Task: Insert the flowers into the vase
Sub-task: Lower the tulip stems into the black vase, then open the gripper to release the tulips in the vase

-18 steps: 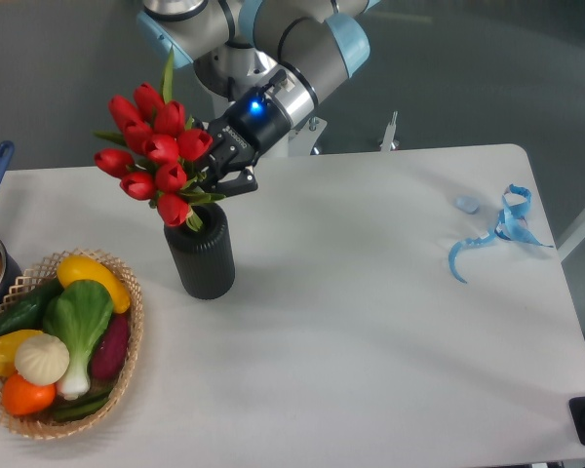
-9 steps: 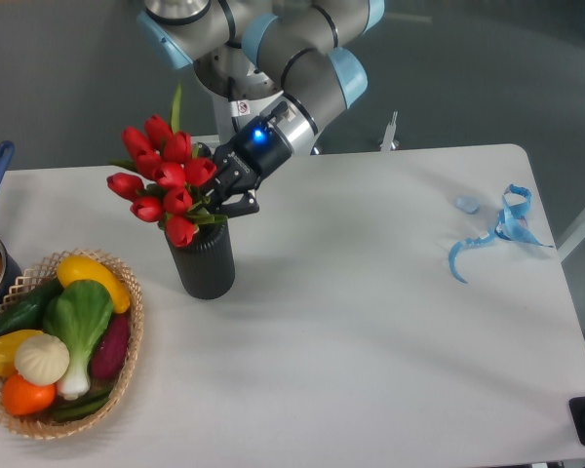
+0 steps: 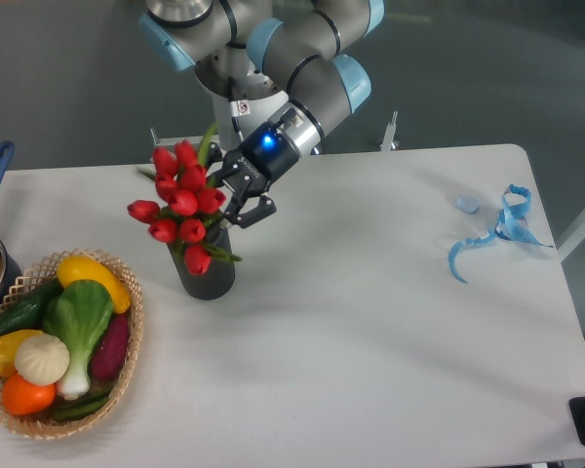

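You've got the bunch of red tulip buds with green stems and leaves (image 3: 183, 210) sitting low on the matte black ribbed cylinder vase (image 3: 207, 274), blooms spilling over its mouth and hiding most of the rim, one bud drooping down the vase's front. The vase stands upright on the white table (image 3: 370, 341), just right of the woven wicker basket of toy vegetables (image 3: 63, 346). Your black two-finger gripper (image 3: 236, 195) is right against the bunch's right side, above the vase's mouth. Its fingers are spread wide and have let go of the bunch, which stays in the vase.
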`<state>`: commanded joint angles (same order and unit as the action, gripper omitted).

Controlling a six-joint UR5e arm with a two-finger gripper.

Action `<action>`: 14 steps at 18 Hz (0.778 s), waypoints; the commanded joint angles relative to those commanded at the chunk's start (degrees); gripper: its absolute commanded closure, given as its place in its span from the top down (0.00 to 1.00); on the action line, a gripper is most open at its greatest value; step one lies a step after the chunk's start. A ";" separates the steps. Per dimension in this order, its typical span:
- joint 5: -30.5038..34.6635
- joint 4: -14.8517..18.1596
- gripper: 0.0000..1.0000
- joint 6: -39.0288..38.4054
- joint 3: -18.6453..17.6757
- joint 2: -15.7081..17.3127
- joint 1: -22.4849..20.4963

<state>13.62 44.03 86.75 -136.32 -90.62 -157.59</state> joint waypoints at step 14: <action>0.26 0.26 1.00 -0.18 -2.37 7.38 -9.48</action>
<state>13.89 44.30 86.57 -138.69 -83.24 -167.07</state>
